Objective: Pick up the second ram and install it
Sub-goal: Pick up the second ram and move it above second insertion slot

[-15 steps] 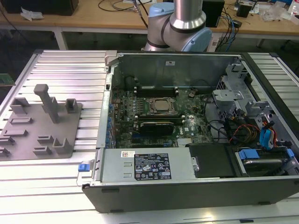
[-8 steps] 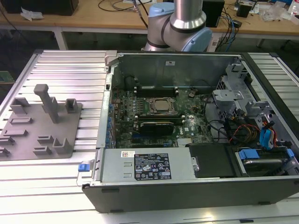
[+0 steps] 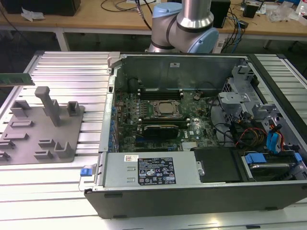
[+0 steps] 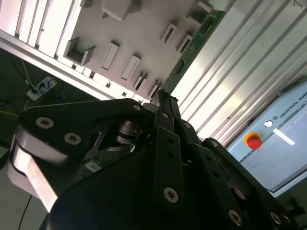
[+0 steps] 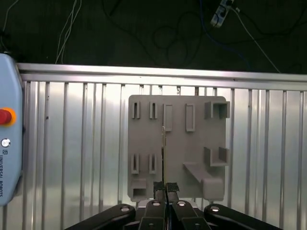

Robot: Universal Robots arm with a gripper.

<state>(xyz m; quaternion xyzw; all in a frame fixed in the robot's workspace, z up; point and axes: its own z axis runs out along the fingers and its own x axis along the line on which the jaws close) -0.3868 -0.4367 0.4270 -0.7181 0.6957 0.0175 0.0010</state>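
Robotics lab or electronics workshop. A ribbed aluminium table carries an open computer case at centre and lower right of the exterior view, with a grey fixture plate at left. Robot arm at top centre. Behind it are wooden benches strewn with cables. The second wrist view shows a red stop button and a power strip.

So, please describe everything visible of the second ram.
The second ram is a long, narrow green circuit-board stick. In the exterior view it hangs roughly level in the air at that view's left edge. In the first wrist view it shows edge-on, clamped by the gripper, above the grey holder plate.
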